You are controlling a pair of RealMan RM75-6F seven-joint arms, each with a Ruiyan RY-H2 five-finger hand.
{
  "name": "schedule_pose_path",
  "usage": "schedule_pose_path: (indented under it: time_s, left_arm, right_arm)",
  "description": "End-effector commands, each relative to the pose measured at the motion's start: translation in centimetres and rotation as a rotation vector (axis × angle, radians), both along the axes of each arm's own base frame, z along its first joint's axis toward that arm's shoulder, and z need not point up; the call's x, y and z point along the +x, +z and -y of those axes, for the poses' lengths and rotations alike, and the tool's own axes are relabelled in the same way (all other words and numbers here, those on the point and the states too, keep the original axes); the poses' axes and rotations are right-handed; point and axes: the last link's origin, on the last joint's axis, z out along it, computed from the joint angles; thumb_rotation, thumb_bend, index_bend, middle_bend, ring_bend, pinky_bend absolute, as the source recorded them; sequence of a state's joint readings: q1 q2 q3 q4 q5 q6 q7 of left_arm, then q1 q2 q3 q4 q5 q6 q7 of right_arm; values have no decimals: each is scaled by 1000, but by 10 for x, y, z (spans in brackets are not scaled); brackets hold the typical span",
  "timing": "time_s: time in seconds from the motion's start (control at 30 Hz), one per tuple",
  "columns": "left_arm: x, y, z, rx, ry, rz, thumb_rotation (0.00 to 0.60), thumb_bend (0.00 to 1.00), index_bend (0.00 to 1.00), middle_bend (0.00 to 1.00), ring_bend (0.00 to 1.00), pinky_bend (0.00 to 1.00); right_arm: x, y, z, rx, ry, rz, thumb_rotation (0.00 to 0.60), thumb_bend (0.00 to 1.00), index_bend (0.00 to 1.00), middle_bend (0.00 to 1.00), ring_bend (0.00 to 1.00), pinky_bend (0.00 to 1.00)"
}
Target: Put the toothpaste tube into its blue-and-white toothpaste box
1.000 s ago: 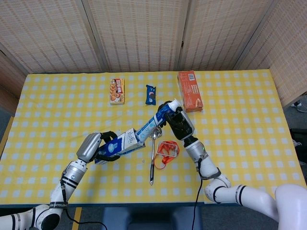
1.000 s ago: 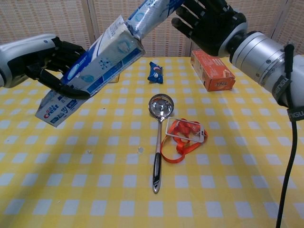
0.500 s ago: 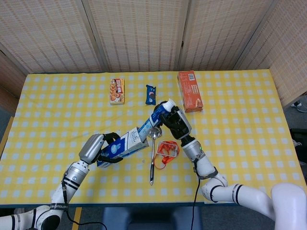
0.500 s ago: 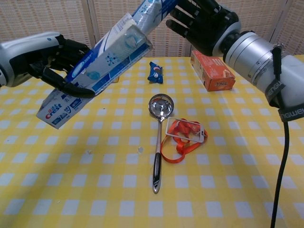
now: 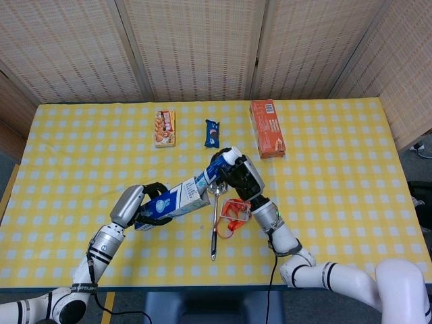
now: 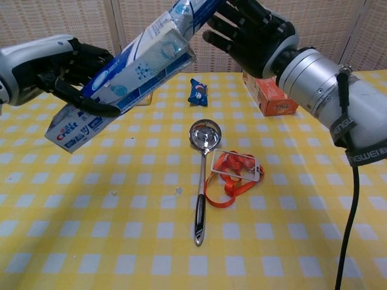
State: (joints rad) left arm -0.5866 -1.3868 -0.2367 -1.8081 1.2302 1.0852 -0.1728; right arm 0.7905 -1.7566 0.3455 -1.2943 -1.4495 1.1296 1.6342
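My left hand (image 5: 150,206) grips the toothpaste box (image 5: 172,201) tilted above the desk (image 5: 337,175), and the toothpaste tube (image 5: 214,172) is partly in its open mouth — cap end still out (my right hand (image 5: 241,177), fingers spread, pushes there) — so seating it fully remains.

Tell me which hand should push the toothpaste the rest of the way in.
Right. The right hand is already at the tube's cap end, which sticks out of the box; the left hand is busy holding the box.
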Motion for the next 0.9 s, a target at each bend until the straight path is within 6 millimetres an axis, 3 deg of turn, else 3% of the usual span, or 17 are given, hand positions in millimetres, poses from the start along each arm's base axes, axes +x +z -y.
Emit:
schedule_pose_path:
  time_s: [0.03,0.33,0.53,0.9]
  left_arm:
    - [0,2,-1,-4,11,16,600,159,583,732,544,522]
    - [-1,6,-4,-22,40,71,600,159,586,737,550,531]
    - [6,14,-6,-71,51,181,600,161,590,745,555,533]
    - [9,16,-5,-72,27,202,600,161,591,745,556,534]
  right_arm:
    - [1,0,-1,-28,11,-26,600,425,857,791,718,678]
    - [5,13,-8,-124,47,-77,600,424,857,792,719,678]
    - [6,6,-13,-111,58,-101,600,424,857,791,717,678]
    - [8,-5,-14,-90,56,-107,600,424,857,789,711,673]
